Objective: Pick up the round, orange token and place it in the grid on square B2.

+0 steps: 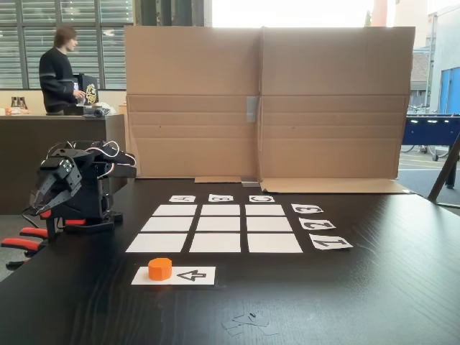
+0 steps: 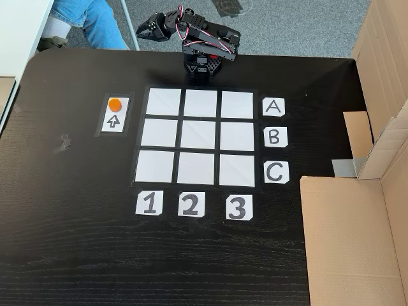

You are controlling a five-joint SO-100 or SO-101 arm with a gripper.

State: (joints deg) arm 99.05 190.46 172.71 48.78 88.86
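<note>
Claw: gripper [image 2: 141, 29] folded back at top of frame in a fixed view, off the table edge, holding nothing; fingers together.
Token: orange token [image 2: 115, 104] upper left, sitting on arrow card [image 2: 115, 123], likely the start spot.
Grid: grid [image 2: 199, 136] centre; square B2 [image 2: 199, 135] bare, ready for drop.
Backdrop: cardboard [image 1: 266, 100] upper frame, probably screening clutter.

Open dark table [image 2: 76, 242] surrounds the token [image 2: 115, 104] and grid [image 2: 199, 136]; a cardboard wall [image 1: 266, 100] blocks the far edge.
</note>
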